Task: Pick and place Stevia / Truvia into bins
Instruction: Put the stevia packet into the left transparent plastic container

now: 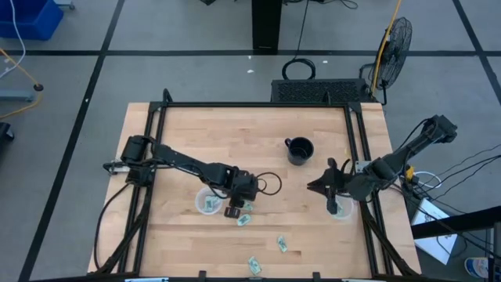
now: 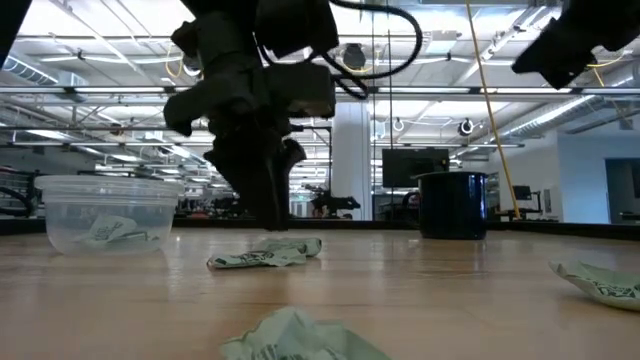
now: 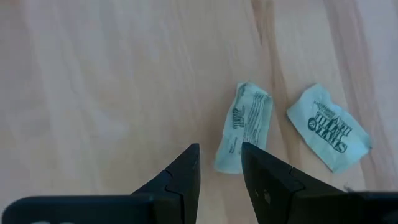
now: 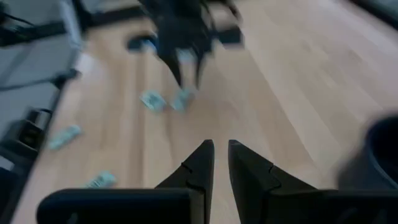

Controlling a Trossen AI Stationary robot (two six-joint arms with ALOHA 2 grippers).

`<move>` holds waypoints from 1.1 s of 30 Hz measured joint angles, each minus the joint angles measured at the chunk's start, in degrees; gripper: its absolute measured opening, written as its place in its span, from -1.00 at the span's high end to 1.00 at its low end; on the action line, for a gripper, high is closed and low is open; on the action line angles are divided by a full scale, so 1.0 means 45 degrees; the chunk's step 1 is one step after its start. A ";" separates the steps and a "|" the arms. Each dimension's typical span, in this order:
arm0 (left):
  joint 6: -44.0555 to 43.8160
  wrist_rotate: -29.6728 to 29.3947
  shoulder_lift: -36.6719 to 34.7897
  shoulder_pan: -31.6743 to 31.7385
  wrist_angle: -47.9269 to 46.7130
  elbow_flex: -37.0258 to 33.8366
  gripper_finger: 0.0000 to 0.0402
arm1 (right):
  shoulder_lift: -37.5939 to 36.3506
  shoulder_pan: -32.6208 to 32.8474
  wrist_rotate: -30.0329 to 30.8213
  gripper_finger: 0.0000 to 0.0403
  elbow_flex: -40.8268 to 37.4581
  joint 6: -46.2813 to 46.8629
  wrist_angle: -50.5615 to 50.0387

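Several pale green and white Stevia sachets lie flat on the wooden table (image 1: 258, 168): one (image 1: 246, 206) and another (image 1: 243, 221) by my left gripper, two more (image 1: 281, 244) (image 1: 254, 265) near the near edge. The left bin (image 1: 207, 204) (image 2: 105, 212) holds sachets. My left gripper (image 1: 234, 210) (image 3: 221, 163) is open, pointing down, its fingertips standing over one end of a sachet (image 3: 244, 124); a second sachet (image 3: 329, 127) lies beside it. My right gripper (image 1: 332, 196) (image 4: 221, 148) hovers by the right bin (image 1: 342, 210), open by a narrow gap, with nothing between the fingers.
A black handled mug (image 1: 299, 150) (image 2: 452, 205) stands on the table between the arms, toward the far side. A black frame (image 1: 250, 105) runs round the table's edges. Bare wood lies on the far left part of the table.
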 joint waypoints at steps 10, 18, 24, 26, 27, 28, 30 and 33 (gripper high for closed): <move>0.0407 -0.0275 0.0568 -0.0134 0.0105 0.0015 0.45 | -0.0010 -0.0076 0.0000 0.79 -0.2415 -0.2583 0.5182; 0.0970 -0.0304 0.0500 0.0014 0.0018 0.0010 0.96 | -0.0010 -0.0076 0.0002 0.79 -0.4269 -0.2594 0.9052; 0.1328 -0.0362 0.0044 0.0041 -0.0683 0.0019 0.98 | -0.0015 -0.0081 0.0043 0.79 -0.5943 -0.3439 1.2871; 0.1081 -0.0693 -0.0512 -0.0007 -0.1293 0.0080 0.97 | -0.0010 -0.0081 0.0047 0.79 -0.6355 -0.3911 1.3805; 0.0887 -0.0942 -0.0842 -0.0043 -0.1692 0.0154 0.97 | -0.0009 -0.0081 0.0053 0.79 -0.6453 -0.4128 1.4119; 0.0696 -0.1301 -0.1221 -0.0110 -0.2145 0.0233 0.98 | -0.0043 -0.0086 0.0040 0.79 -0.6540 -0.4331 1.4385; 0.0032 -0.2143 -0.2028 -0.0310 -0.3155 0.0248 0.98 | -0.0083 -0.0086 0.0008 0.79 -0.6621 -0.4509 1.4701; -0.1574 -0.3449 -0.3267 -0.0775 -0.4294 0.0236 0.98 | -0.0064 -0.0062 -0.0054 0.79 -0.6631 -0.4104 1.4661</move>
